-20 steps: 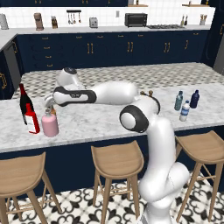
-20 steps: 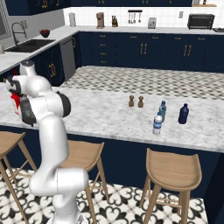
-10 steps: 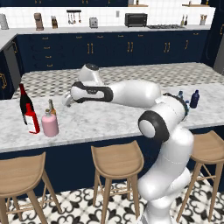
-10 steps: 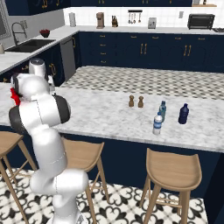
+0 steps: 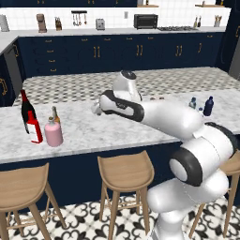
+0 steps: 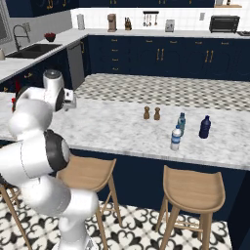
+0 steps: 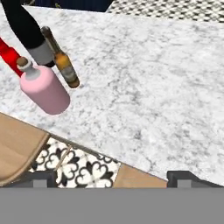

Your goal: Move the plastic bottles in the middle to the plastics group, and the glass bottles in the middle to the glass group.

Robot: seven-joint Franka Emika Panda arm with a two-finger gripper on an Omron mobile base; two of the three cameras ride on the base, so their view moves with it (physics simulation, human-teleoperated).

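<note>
The pale pink bottle (image 5: 53,134) with a grey cap and the slim brown beer bottle (image 5: 55,115) stand at the counter's left end. They are right beside the tall dark wine bottle (image 5: 26,108) and the red bottle (image 5: 33,128). My gripper (image 5: 95,110) hovers open and empty over bare marble to their right, well apart from them. The hand view looks down on the pink bottle (image 7: 43,88), the beer bottle (image 7: 61,59) and the wine bottle (image 7: 25,30), with my gripper (image 7: 113,177) open. The clear water bottle (image 6: 176,138) stands near the teal bottle (image 6: 181,121) and the navy bottle (image 6: 205,127).
Two small brown shakers (image 6: 151,113) stand mid-counter. Wooden stools (image 5: 125,172) line the counter's near edge (image 7: 87,146). The marble counter (image 5: 93,131) runs wide between the two bottle groups.
The arm has swung right, away from the pink bottle, which stays standing beside the wine and red bottles. The gripper remains open.
</note>
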